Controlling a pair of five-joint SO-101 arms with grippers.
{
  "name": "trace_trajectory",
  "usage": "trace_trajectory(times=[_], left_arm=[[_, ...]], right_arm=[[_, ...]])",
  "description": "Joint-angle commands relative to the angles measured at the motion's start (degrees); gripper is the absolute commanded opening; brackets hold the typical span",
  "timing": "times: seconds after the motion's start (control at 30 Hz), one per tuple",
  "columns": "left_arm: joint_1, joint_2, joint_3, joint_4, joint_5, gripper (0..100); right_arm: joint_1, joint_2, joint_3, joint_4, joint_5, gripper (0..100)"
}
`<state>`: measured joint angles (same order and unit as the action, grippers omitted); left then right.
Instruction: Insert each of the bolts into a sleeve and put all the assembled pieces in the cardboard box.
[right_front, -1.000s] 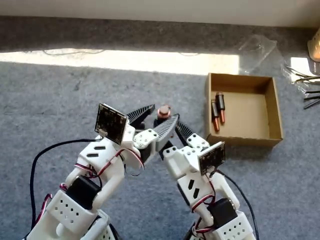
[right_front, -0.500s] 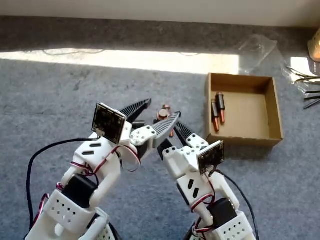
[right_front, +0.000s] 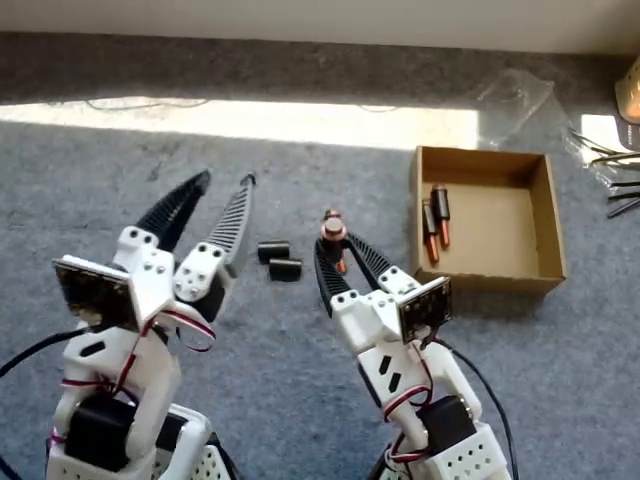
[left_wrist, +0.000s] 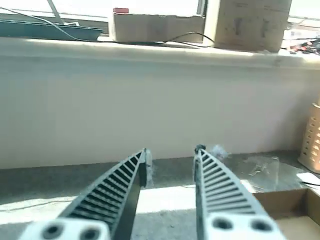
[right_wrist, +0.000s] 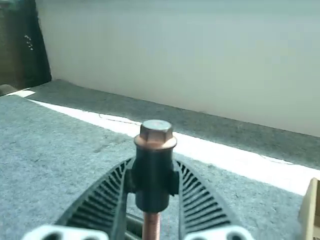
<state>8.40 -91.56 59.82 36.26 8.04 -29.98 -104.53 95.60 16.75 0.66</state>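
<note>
Two sleeves (right_front: 279, 260) loose | left fingers (right_front: 232, 215) wide, empty | right fingers (right_front: 372, 260) clamp sleeved bolt (right_front: 332, 228), partly hidden

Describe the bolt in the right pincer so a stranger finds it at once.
Find the cardboard box on the grey carpet. Left of it in the high view, the right pincer grips one bolt, copper head up, inside a black sleeve. Unlike the pieces lying in the box and the empty sleeves on the carpet, it stands upright.
</note>
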Motion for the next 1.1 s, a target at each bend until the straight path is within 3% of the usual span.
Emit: trace_trajectory(times=[0.0,0.27,0.43,0.63,1.07], left_arm=[[-7.08,-2.95,-0.48,0.62,-0.26,15],[-9.36,-10.42,6.99,0.88,-0.18,14],[-9.45,-13.41,10.07,0.88,-0.35,0],[-12.09,-13.23,13.85,0.97,-0.35,1],[-14.64,-13.23,33.71,0.79,-0.35,1]], right_arm=[[3.12,-0.66,6.02,-0.13,-0.18,0.5],[5.23,-0.57,6.02,-0.13,-0.18,0.5],[8.66,-0.66,5.93,-0.13,-0.18,0.5],[12.18,-0.57,5.67,-0.04,3.16,0.5],[25.89,-0.4,-11.82,21.14,4.13,0.5]])
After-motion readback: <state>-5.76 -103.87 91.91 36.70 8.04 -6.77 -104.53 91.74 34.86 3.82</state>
